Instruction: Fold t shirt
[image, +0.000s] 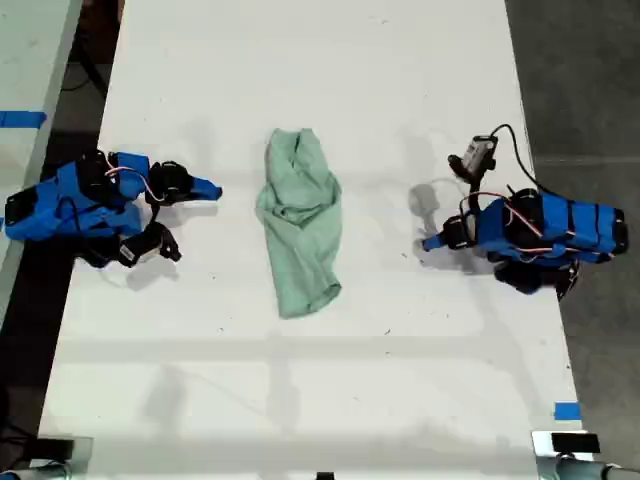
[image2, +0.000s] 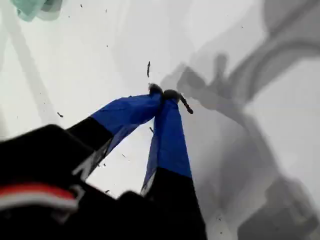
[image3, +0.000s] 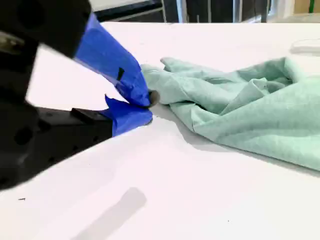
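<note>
Nearest the exterior camera, bare white table (image: 300, 400); mid-table, one crumpled t shirt (image: 300, 225); arms parked either side.

Item, t shirt: pale mint, bunched into a long wrinkled strip at the table's middle, touching neither arm; no fold made. Item, my first gripper (image2: 164, 93): jaws closed tip to tip on nothing, over bare table, a scrap of the shirt at its view's edge. Item, my second gripper (image3: 145, 106): jaws nearly closed and empty, tips seemingly close beside the shirt's near edge. Beyond: table's far edge, dark floor. Step in hand, by judgement: none begun, arms at rest. Next move likely calls for opening the jaws, pinching an edge and spreading the cloth flat before folding.
</note>
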